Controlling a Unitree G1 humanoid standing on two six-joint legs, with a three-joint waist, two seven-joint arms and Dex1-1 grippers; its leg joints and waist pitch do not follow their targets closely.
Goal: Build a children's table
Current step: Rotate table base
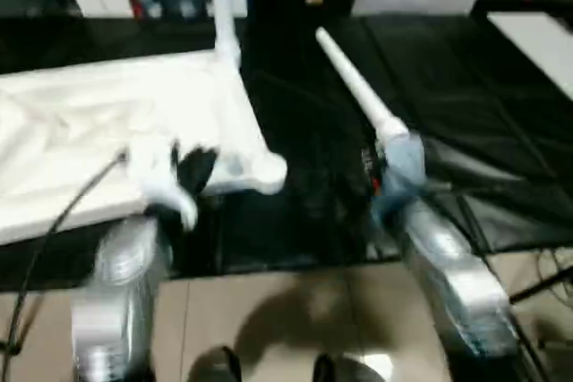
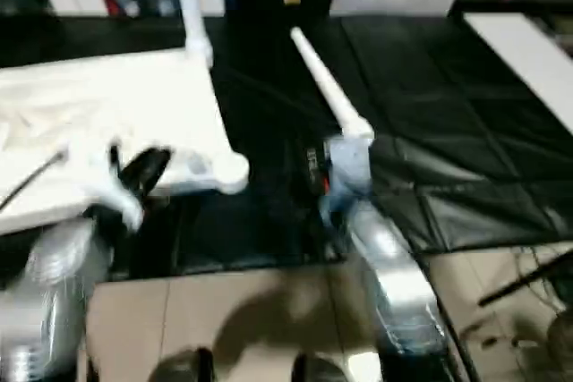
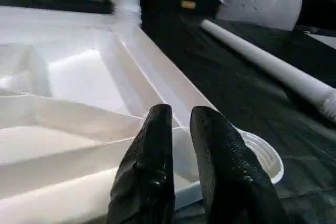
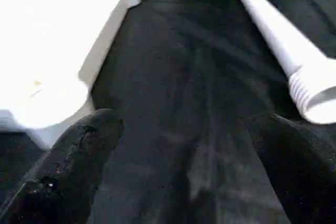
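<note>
Item: white plastic square table top point(image 1: 107, 123), ribbed underside up, on black mat-covered workbench point(image 1: 466, 131), at your left; one white tapered leg point(image 1: 224, 6) stands in far corner socket, near corner socket point(image 3: 262, 153) empty. Loose white tapered tubular leg point(image 1: 358, 87) lies on mat just beyond your right gripper point(image 4: 184, 171), fingers wide apart, holding nothing. Left gripper point(image 3: 181, 145) fingers nearly closed over top's near rim; grip can't be confirmed. Est. 1 leg fitted, rest to do.

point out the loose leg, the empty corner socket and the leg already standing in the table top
loose leg point(image 1: 358, 87), left eye view, mid shaft.
empty corner socket point(image 3: 265, 156), left wrist view, ribbed inner ring.
standing leg point(image 1: 225, 6), left eye view, lower shaft above the far corner.
</note>
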